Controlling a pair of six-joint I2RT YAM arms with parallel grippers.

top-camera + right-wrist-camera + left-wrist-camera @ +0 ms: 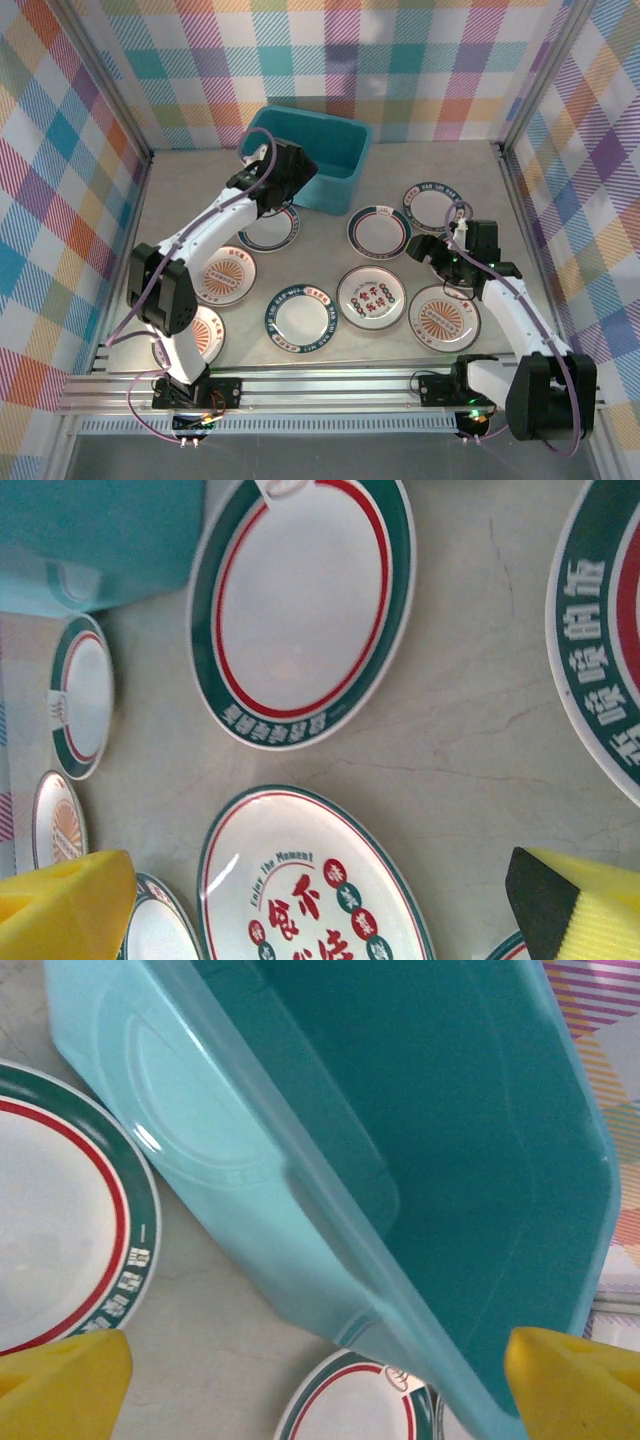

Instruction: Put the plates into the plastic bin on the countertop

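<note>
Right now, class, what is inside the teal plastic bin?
Only bare teal floor and walls show inside the plastic bin. The left arm covers its near-left corner in the top view, so that corner is hidden.

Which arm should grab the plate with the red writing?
The right one. The right gripper is open and hovers just beside the red-writing plate, while the left gripper is up by the plastic bin, farther away.

Teal bin (330, 192), green-rimmed white plates (379, 232)
</note>
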